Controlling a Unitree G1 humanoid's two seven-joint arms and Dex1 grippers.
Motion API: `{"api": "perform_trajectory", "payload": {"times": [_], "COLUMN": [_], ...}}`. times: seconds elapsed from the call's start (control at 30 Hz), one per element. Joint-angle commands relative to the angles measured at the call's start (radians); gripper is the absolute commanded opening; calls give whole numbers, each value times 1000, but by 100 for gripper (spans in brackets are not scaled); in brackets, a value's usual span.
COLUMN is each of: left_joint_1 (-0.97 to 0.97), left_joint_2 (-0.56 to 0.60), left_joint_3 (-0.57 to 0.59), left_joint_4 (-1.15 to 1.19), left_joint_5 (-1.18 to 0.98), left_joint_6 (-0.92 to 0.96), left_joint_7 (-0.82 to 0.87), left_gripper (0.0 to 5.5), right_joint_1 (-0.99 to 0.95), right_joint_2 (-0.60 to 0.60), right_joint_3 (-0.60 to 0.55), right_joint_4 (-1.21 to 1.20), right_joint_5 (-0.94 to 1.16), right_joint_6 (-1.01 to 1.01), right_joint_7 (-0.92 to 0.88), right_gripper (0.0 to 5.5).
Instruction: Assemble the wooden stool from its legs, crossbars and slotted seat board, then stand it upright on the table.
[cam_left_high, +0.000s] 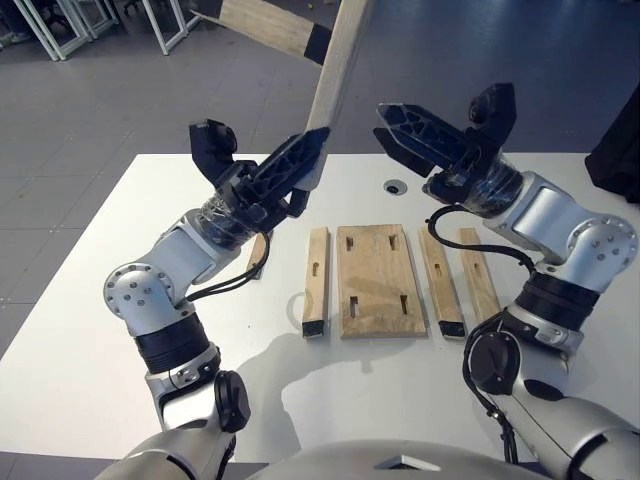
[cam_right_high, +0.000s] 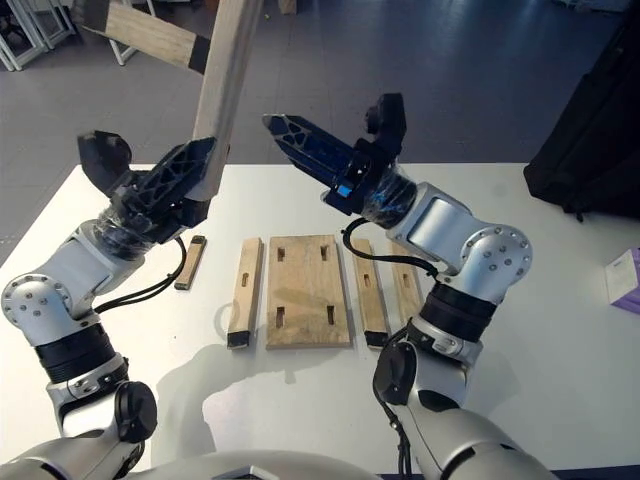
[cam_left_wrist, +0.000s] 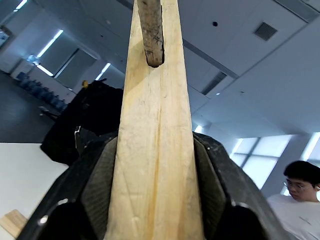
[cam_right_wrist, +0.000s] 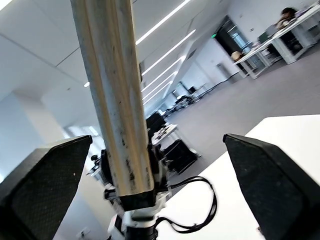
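Note:
My left gripper (cam_left_high: 310, 152) is shut on a long wooden leg (cam_left_high: 340, 70) that rises steeply above the table's far edge. A black-ended crossbar (cam_left_high: 268, 24) sits in the leg's upper slot (cam_left_wrist: 151, 45) and sticks out to the left. My right gripper (cam_left_high: 384, 122) hangs open just right of the leg, apart from it; in the right wrist view the leg (cam_right_wrist: 114, 100) stands ahead of the spread fingers (cam_right_wrist: 47, 192). On the table lie the slotted seat board (cam_left_high: 375, 281), a leg (cam_left_high: 316, 280) on its left, two more pieces (cam_left_high: 441, 283) (cam_left_high: 478, 272) on its right, and a short crossbar (cam_right_high: 190, 262) at far left.
The white table (cam_left_high: 110, 290) has a round cable hole (cam_left_high: 396, 186) behind the seat board. A black bag (cam_right_high: 590, 120) stands off the right edge and a purple box (cam_right_high: 625, 280) lies at far right. The table's front half is bare.

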Motion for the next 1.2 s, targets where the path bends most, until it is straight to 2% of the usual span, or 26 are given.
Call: {"api": "perform_trajectory", "payload": {"times": [0.03, 0.27, 0.5, 0.67, 0.77, 0.87, 0.9, 1.07, 1.2], "left_joint_1": [43, 101, 123, 152, 162, 172, 169, 164, 140], "left_joint_2": [38, 93, 158, 175, 180, 192, 195, 247, 321], "left_joint_3": [-71, -164, -186, -201, -212, -226, -224, -161, -9], "left_joint_4": [-13, -38, -19, -36, -47, -70, -71, -47, 33], "left_joint_5": [-18, 6, 20, 34, 38, 52, 37, -50, -126], "left_joint_6": [-12, -35, -61, -75, -89, -106, -107, -131, -203], "left_joint_7": [-16, -47, -72, -84, -86, -99, -98, -102, -41], "left_gripper": [204, 204, 204, 203, 203, 203, 241, 330, 401], "right_joint_1": [-16, -43, -18, -25, -32, -32, -31, -19, 10], "right_joint_2": [-63, -175, -304, -346, -359, -368, -373, -409, -452], "right_joint_3": [88, 239, 350, 388, 396, 403, 407, 412, 397], "right_joint_4": [15, 71, 67, 66, 75, 79, 81, 101, 105], "right_joint_5": [163, 378, 534, 549, 549, 549, 549, 522, 488], "right_joint_6": [-1, -98, -166, -190, -199, -204, -208, -217, -218], "right_joint_7": [-78, -165, -175, -130, -119, -115, -118, -111, -85], "right_gripper": [484, 484, 358, 253, 217, 216, 215, 206, 204]}}
